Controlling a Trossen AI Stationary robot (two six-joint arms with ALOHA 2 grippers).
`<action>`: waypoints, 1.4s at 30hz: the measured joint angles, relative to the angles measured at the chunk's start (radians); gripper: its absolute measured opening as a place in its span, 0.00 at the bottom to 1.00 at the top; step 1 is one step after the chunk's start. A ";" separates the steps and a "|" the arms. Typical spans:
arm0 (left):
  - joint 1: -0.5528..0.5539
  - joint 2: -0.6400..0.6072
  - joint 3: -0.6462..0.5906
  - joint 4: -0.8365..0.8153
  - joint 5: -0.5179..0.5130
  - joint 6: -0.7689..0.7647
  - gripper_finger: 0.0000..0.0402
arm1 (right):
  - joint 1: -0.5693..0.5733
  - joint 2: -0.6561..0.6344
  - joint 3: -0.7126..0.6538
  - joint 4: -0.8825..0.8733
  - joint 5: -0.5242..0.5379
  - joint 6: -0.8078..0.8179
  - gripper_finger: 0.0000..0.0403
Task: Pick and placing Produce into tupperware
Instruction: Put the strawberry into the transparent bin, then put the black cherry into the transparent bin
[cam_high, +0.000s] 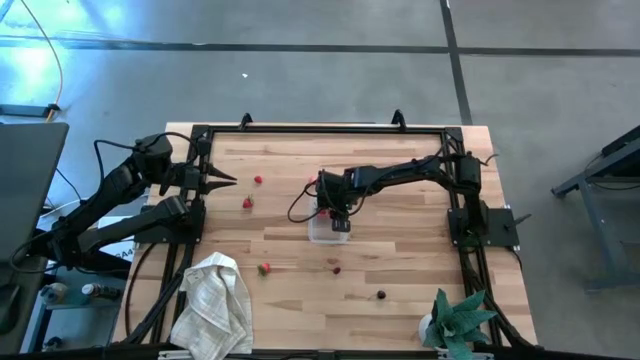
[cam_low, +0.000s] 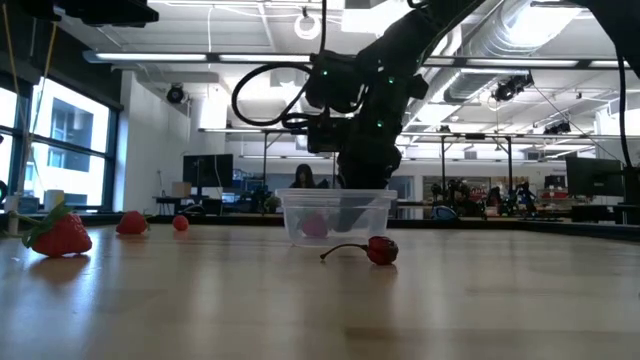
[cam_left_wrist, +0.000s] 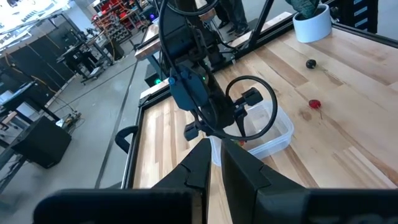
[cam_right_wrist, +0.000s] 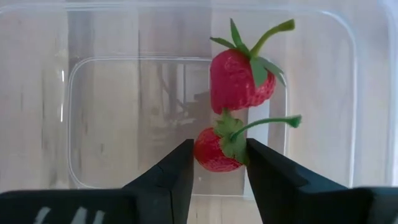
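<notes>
The clear tupperware (cam_high: 328, 230) stands mid-table, and also shows in the low view (cam_low: 338, 215). One red strawberry (cam_right_wrist: 242, 78) lies on its floor. My right gripper (cam_right_wrist: 219, 163) reaches down into it, shut on a second, smaller strawberry (cam_right_wrist: 214, 149). Loose produce lies on the wood: strawberries (cam_high: 258, 180), (cam_high: 247, 202), (cam_high: 264, 268), a red cherry (cam_low: 381, 249) just before the tupperware, and a dark piece (cam_high: 381, 294). My left gripper (cam_high: 225, 180) waits shut at the table's left edge, above the wood. My right gripper pinches the small strawberry by its two sides (cam_right_wrist: 202, 155) between the two fingertips. The fingers come from above, slanting down into the tupperware. The green cap and stem (cam_right_wrist: 267, 122) stick out sideways past one finger. Whether the berry touches the floor I cannot tell.
A crumpled white towel (cam_high: 213, 300) lies at the near left corner. A teal leafy plant in a white pot (cam_high: 458, 320) stands at the near right corner. A black frame (cam_high: 320, 128) runs along the table's edges.
</notes>
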 joint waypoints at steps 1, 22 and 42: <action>0.000 0.000 0.000 0.000 0.000 0.000 0.07 | 0.000 0.000 0.000 0.001 0.000 0.000 0.35; 0.000 0.000 0.000 0.000 0.000 0.000 0.07 | 0.000 0.000 0.073 -0.075 0.000 -0.018 0.39; 0.000 0.000 0.000 0.000 0.000 0.000 0.07 | 0.037 -0.001 0.502 -0.593 0.034 0.191 0.39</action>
